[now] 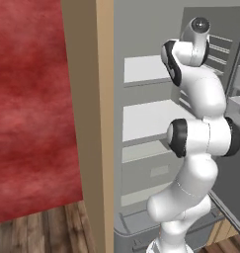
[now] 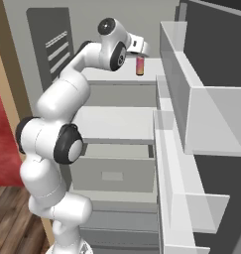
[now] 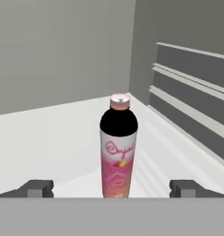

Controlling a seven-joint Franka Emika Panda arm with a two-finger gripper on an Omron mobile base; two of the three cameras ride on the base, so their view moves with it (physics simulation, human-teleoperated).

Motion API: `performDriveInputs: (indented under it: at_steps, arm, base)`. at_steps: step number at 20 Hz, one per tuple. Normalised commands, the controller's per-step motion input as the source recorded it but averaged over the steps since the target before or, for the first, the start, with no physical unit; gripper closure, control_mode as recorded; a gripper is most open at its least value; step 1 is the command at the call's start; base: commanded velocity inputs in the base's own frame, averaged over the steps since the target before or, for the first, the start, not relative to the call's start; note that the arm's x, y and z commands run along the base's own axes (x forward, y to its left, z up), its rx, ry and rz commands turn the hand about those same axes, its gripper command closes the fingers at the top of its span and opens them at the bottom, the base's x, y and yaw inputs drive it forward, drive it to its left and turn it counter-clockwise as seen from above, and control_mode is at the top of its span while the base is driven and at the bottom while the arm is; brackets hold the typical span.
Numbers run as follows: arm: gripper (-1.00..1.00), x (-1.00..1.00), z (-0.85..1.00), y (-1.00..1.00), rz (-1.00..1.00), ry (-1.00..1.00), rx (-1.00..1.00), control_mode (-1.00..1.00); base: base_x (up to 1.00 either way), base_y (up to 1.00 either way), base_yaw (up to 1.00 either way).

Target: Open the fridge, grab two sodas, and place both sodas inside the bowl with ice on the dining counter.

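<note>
The fridge (image 2: 117, 124) stands open, its white shelves bare but for a soda bottle. One soda (image 3: 118, 152), a bottle with a pink label, dark shoulders and a pinkish cap, stands upright on the top shelf. The same soda (image 2: 140, 65) appears small in the right base view, just below the robot's hand (image 2: 136, 47). My gripper (image 3: 111, 188) is open. Its two dark fingertips (image 3: 37, 188) sit wide apart on either side of the bottle's base, short of it and not touching. The bowl with ice and the dining counter are out of view.
The open fridge door (image 2: 201, 114) with its clear bins stands close on the right. A tan wood surround (image 1: 92, 123) and a red wall (image 1: 27, 108) lie left. A ribbed fridge wall (image 3: 191, 106) runs right of the bottle. A drawer (image 2: 112, 173) sits below the shelves.
</note>
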Motion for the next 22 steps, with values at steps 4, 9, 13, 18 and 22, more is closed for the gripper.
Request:
performDriveInputs:
  at_steps: [4, 9, 13, 18, 22]
  arm:
    - [-1.0, 0.19, -0.05, -0.04, 0.0, 0.0, 0.0, -1.0]
    - [-1.0, 0.12, -0.08, -0.21, 0.0, 0.0, 0.0, -1.0]
    - [-1.0, 0.11, -0.06, -0.08, 0.0, 0.0, 0.0, -1.0]
    - [-1.0, 0.13, -0.02, 0.0, 0.0, 0.0, 0.0, -1.0]
    - [-1.0, 0.07, 0.0, -0.01, 0.0, 0.0, 0.0, -1.0]
  base:
    - [0.0, 0.0, 0.0]
    - [0.0, 0.0, 0.0]
    - [0.0, 0.0, 0.0]
    - [0.0, 0.0, 0.0]
    - [0.0, 0.0, 0.0]
